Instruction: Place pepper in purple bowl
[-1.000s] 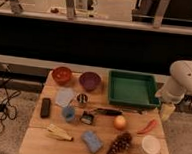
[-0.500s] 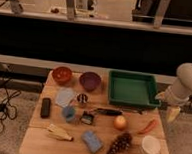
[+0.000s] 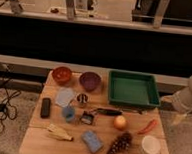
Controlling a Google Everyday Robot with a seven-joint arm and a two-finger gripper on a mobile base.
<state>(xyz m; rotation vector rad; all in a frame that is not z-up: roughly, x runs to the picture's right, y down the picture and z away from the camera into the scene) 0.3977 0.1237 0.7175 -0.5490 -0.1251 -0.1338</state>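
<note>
My claw [image 3: 178, 117] is hanging just off the right edge of the table [image 3: 34, 137], fingers spread apart, nothing in them. Compared to a second ago it's drifted a bit further right in the view, away from the green tray [image 3: 133, 88]. The pepper [image 3: 147, 126] hasn't budged: just left of the claw, slightly nearer the camera. The purple bowl [image 3: 90, 81] sits well off to the claw's left, further back.

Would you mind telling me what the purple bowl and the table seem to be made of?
The purple bowl: probably plastic, smooth uniform colour. The table: likely wood, pale tan boards, visible seams. The end effector hangs beyond its right edge.
</note>
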